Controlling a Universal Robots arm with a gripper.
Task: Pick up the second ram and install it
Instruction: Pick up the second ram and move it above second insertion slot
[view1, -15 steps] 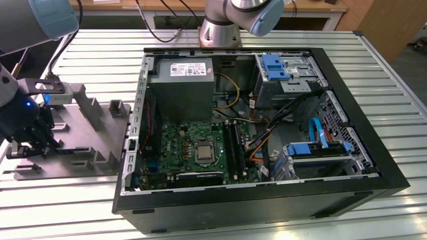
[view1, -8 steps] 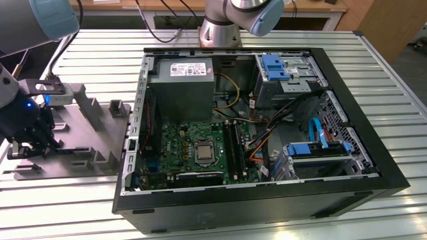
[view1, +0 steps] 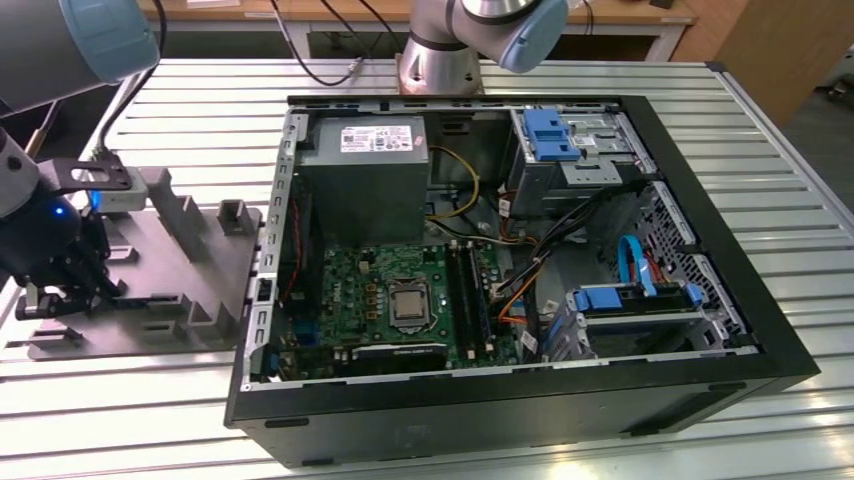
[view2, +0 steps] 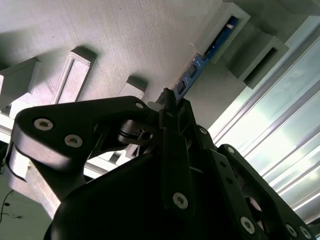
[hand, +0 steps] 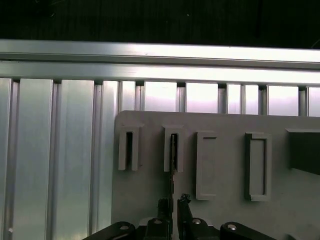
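– At the end effector (view2: 167, 102), what's the grip?
– Fingers closed on the near end of the second ram (view2: 197, 67), by the look of both wrist views. The stick stands on edge in the grey holder (view2: 125, 40), far end seated in a pocket.
– So, progress?
– Early, imo. Grasp looks made; lift not done, install not done. The stick hasn't left the holder.
– Anything right beside it?
– Neighbour pockets (hand: 215, 165) either side in the first wrist view, nothing touching the stick. The holder lies on the slatted worktop (view1: 134, 400), at the exterior view's left.
– And further off?
– Open PC case (view1: 747, 330), just beside the holder. Motherboard (view1: 360, 290) inside w/ long black slots (view1: 467, 285) next to the CPU socket (view1: 404, 305). The case wall (view1: 276, 230) stands btw holder and board, and loose cables (view1: 527, 275) run close to the slots. Can't tell if any slot is already filled.
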